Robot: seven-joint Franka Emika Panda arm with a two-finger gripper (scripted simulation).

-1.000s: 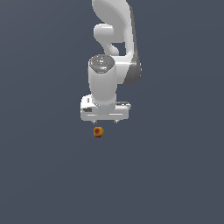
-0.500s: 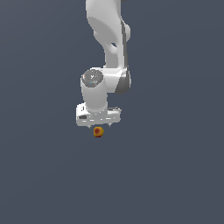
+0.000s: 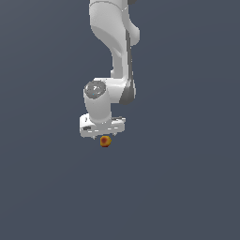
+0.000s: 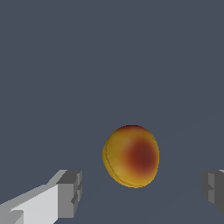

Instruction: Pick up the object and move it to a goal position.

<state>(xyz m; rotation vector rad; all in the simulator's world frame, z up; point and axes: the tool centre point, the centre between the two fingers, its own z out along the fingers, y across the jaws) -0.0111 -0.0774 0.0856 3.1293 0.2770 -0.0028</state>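
Mostly hidden in ext. view: fingers, tucked under the white hand block, only small tips poking out beneath it. In wrist view, fingers [image 4: 69,192] cut off at frame edge, one showing a grey pad and white body, the other just a grey sliver. Top of arm [image 3: 112,42] cropped by ext. frame.

Arm hanging down from above, wrist bent, hand block roughly level, gripper [image 3: 104,137] pointing down at the object [image 3: 105,141]. Jaws spread wide, nothing held; gap far broader than the object, neither pad touching it.

Object directly under gripper, between the two pads in wrist view [image 4: 131,156], nearer the white-bodied finger. Roundish, slightly flattened; yellow-orange w/ dark red patch facing wrist cam. Long axis hard to call, near-spherical. Whether resting on grey ground or just above: can't tell.
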